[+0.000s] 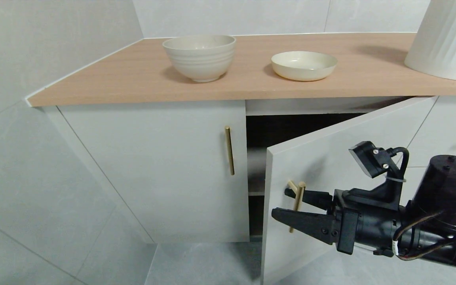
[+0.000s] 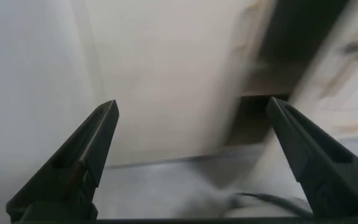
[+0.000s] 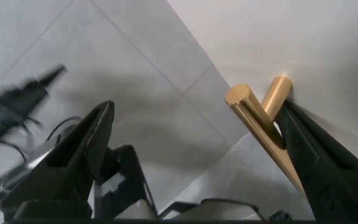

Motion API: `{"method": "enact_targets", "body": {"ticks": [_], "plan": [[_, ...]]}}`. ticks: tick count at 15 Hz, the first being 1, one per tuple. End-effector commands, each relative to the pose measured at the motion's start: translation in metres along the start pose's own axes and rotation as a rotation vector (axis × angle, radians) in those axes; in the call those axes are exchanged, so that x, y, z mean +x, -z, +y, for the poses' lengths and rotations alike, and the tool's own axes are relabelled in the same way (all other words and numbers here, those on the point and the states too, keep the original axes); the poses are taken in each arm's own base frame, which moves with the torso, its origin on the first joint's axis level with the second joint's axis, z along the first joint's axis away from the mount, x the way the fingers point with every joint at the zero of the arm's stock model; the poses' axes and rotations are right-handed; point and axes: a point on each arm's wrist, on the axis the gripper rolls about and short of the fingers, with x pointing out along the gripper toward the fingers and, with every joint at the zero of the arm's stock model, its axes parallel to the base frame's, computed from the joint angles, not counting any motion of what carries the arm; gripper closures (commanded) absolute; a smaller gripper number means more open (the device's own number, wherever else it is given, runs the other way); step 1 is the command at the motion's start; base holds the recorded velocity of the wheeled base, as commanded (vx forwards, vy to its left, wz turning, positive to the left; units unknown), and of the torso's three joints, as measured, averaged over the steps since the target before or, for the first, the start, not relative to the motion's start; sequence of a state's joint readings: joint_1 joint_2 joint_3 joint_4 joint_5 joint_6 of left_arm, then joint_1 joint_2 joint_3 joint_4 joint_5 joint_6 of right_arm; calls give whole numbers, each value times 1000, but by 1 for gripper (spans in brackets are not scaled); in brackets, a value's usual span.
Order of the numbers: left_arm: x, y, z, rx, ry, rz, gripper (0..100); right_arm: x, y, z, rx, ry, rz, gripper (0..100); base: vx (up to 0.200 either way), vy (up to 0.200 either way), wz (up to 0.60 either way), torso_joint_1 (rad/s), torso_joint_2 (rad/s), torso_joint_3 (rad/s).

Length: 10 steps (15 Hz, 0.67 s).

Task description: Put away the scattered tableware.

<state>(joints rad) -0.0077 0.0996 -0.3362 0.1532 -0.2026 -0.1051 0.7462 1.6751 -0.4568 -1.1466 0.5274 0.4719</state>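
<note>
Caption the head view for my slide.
Right pincer open around the gold handle of the ajar door; bowl and dish on the counter.

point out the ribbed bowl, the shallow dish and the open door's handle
ribbed bowl (image 1: 199,59), head view, outer wall
shallow dish (image 1: 304,63), head view, inside bottom
brass door handle (image 3: 260,121), right wrist view, bar

A white ribbed vessel (image 1: 447,39) stands on the wooden surface (image 1: 133,75), high above the right gripper (image 1: 279,203) and to its right. Grey tiled floor (image 1: 204,263) lies below the gripper; pale wall tiles (image 1: 34,47) rise well off to its left.
</note>
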Motion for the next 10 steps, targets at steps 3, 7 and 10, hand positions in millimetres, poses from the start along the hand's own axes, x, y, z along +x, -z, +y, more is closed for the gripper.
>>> {"method": "enact_targets", "body": {"ticks": [3,7,10], "plan": [[103,-111,4,-134,213,242,0,-14,16,16,13,-28,51,0,0,0,0,0,0,0],[186,-101,-13,-258,429,338,0,-24,20,19,14,-24,53,0,0,0,0,0,0,0],[242,-62,-42,-328,542,418,0,-25,19,19,12,-20,50,0,0,0,0,0,0,0]]}}
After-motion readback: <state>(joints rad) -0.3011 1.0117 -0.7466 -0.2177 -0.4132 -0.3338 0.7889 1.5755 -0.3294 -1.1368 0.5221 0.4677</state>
